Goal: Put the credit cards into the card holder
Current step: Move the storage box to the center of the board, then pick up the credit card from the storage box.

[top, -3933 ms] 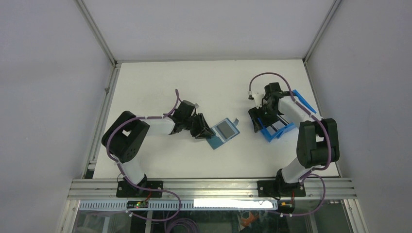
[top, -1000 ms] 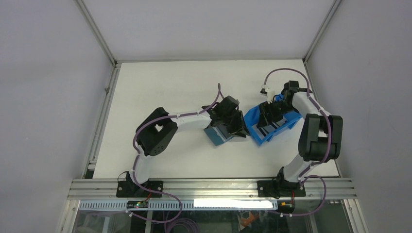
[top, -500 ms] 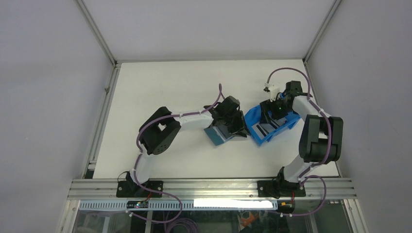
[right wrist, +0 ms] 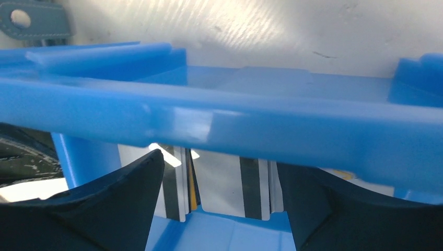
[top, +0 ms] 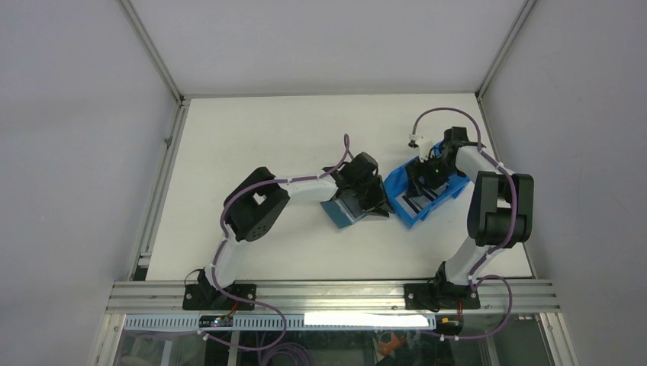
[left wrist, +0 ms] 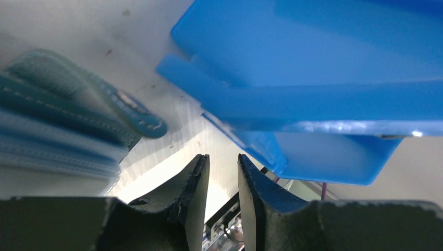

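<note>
The teal card holder (top: 341,210) lies open on the table, left of the bright-blue bin (top: 450,192). My left gripper (top: 375,201) hangs low over its right edge, jaws a narrow gap apart with only table showing between them (left wrist: 223,170). In the left wrist view the card holder (left wrist: 57,120) and its snap tab (left wrist: 137,114) are on the left. Down inside the bin is my right gripper (top: 424,180), jaws wide (right wrist: 219,175). Between its fingers stand several credit cards (right wrist: 230,183), pale with dark stripes, touching neither one.
The bin's rim (right wrist: 235,123) crosses the right wrist view, and its outer wall (left wrist: 313,68) nearly touches the left fingers. Aluminium rails frame the table's left edge (top: 160,191) and front edge (top: 328,293).
The right gripper has opened wider inside the bin and shifted slightly. The left arm has barely moved over the last second; before that it crossed from the card holder's left side to its right.
</note>
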Action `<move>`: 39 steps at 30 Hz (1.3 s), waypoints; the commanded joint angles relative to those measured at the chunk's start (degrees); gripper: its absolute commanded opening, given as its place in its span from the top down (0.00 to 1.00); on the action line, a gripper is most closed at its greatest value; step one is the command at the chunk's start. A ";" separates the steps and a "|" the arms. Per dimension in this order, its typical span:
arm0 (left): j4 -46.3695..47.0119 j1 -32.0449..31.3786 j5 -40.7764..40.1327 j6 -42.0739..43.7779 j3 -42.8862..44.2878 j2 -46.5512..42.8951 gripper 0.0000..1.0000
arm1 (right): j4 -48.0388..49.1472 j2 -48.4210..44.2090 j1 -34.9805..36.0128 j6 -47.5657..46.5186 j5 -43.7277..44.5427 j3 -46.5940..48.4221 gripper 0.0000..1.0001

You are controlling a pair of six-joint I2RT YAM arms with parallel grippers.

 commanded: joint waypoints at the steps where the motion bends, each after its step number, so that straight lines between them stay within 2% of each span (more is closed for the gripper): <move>1: 3.09 -0.50 2.83 -2.08 3.56 1.11 0.72 | -8.15 0.52 1.10 -5.39 -4.11 2.15 0.19; 10: 3.02 -0.48 3.38 -2.57 5.56 2.64 0.72 | -17.23 -1.11 2.13 -10.63 -12.05 1.57 0.29; 16: 3.21 -0.55 3.47 -2.60 5.27 2.60 0.72 | -20.18 -2.18 2.27 -8.35 -16.75 3.37 0.33; 23: 3.53 -0.50 3.41 -2.66 4.91 2.52 0.72 | -19.90 -5.16 2.65 -3.79 -18.33 4.66 0.33; 31: 4.08 -0.53 3.52 -2.83 4.51 2.38 0.72 | -15.78 -5.22 4.43 2.56 -12.46 2.77 0.38; 34: 4.19 -0.54 3.56 -2.84 4.30 2.37 0.72 | -12.57 -5.11 6.14 5.92 -5.98 1.91 0.40; 37: 4.48 -0.47 3.61 -2.92 4.13 2.23 0.72 | -8.44 -6.31 6.86 8.59 0.36 0.20 0.39; 39: 4.54 -0.50 3.54 -2.92 4.07 2.21 0.72 | -8.01 -7.16 6.86 9.04 1.37 0.22 0.35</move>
